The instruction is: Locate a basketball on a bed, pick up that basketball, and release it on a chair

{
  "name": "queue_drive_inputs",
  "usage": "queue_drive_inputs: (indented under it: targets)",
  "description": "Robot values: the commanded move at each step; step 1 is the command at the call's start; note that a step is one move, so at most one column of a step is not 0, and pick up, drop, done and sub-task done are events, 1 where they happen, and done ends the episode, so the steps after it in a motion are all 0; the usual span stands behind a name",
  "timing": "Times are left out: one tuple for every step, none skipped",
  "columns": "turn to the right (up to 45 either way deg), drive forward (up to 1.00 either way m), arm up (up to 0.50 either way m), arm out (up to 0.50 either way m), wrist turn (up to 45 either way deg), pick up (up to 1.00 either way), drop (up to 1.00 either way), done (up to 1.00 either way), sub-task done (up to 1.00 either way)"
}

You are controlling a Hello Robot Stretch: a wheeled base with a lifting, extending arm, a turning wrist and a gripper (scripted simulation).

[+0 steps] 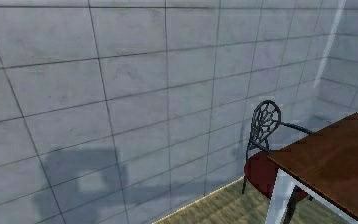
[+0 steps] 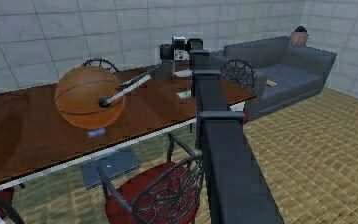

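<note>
Ahead of the robot, the forward view has a grey tiled wall. At its right a dark metal chair stands beside a wooden table.

Out on the arm side, the arm stretches across the table toward an orange basketball, with the hand in front of it. Whether the hand holds the ball, or the ball rests on the table, cannot be told. A red-seated chair stands nearer, partly under the table.

Likely risk: the round ball rolls off that table on release, or knocks the table edge going down.
</note>
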Motion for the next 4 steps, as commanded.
queue_drive_inputs:
  targets:
    - [0.0,0.0,0.0,0.0,45.0,0.0,0.0,0.0,0.0]
    - [0.0,0.0,0.0,0.0,18.0,0.0,0.0,0.0,0.0]
    - [0.0,0.0,-0.44,0.0,0.0,0.0,0.0,0.0,0.0]
    - [0.0,0.0,-0.5,0.0,0.0,0.0,0.0,0.0,0.0]
